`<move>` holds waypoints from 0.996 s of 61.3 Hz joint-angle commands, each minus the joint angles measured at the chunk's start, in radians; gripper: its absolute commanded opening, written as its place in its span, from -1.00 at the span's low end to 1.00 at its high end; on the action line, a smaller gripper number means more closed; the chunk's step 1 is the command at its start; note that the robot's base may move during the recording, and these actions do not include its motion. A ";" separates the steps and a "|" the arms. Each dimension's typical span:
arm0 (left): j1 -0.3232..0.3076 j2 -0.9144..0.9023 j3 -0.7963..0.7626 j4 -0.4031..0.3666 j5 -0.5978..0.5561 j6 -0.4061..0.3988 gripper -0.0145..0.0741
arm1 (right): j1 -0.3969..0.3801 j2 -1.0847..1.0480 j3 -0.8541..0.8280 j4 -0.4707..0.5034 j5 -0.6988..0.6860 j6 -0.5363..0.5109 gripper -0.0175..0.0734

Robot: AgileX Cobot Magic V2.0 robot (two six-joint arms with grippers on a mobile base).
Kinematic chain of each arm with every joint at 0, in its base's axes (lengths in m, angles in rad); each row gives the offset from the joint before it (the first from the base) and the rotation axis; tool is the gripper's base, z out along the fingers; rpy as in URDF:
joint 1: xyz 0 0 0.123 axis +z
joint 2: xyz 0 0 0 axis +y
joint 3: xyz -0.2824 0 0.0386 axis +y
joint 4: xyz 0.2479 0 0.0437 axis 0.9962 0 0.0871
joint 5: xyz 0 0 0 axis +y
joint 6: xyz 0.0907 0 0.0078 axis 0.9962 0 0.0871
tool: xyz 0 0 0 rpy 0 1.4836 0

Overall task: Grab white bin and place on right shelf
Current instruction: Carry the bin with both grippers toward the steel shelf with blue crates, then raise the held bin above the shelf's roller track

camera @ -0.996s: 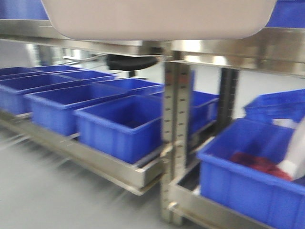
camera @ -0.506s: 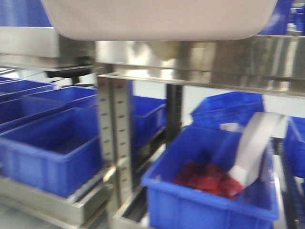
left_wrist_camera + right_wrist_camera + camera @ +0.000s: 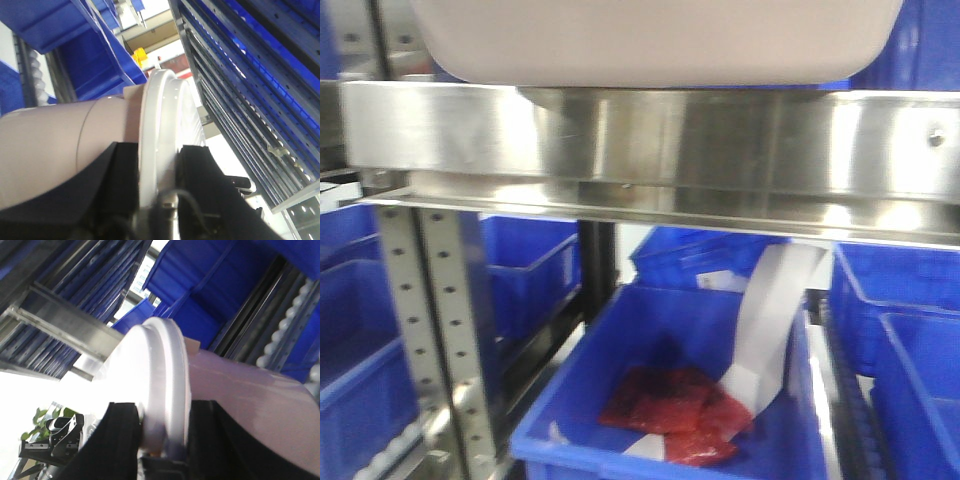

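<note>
Carry: white bin (image 3: 655, 40) held at both ends, facing right shelf (image 3: 720, 140).
Bin rim clamped between fingers of left pincer (image 3: 159, 167); opposite rim clamped by right pincer (image 3: 162, 422). Front view: bin's lower edge just above the shelf's front rail.

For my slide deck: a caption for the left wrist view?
Left gripper clamping the rim of the white bin, blue bins and shelf rails behind.
</note>
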 commanded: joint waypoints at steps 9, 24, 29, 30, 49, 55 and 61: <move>-0.041 -0.048 -0.038 -0.035 0.253 0.011 -0.96 | 0.031 -0.037 -0.044 0.128 0.162 -0.009 -0.47; -0.041 -0.048 -0.038 -0.035 0.253 0.011 -0.96 | 0.031 -0.037 -0.044 0.128 0.162 -0.009 -0.47; -0.041 -0.048 -0.038 -0.035 0.253 0.011 -0.96 | 0.031 -0.037 -0.044 0.128 0.162 -0.009 -0.47; -0.041 -0.048 -0.038 -0.035 0.253 0.011 -0.96 | 0.031 -0.037 -0.044 0.128 0.162 -0.009 -0.47; -0.041 -0.048 -0.038 -0.035 0.253 0.011 -0.96 | 0.031 -0.037 -0.044 0.128 0.162 -0.009 -0.47; -0.041 -0.048 -0.038 -0.035 0.253 0.011 -0.96 | 0.031 -0.037 -0.044 0.128 0.162 -0.009 -0.47; -0.041 -0.048 -0.038 -0.035 0.253 0.011 -0.96 | 0.031 -0.037 -0.044 0.128 0.162 -0.009 -0.47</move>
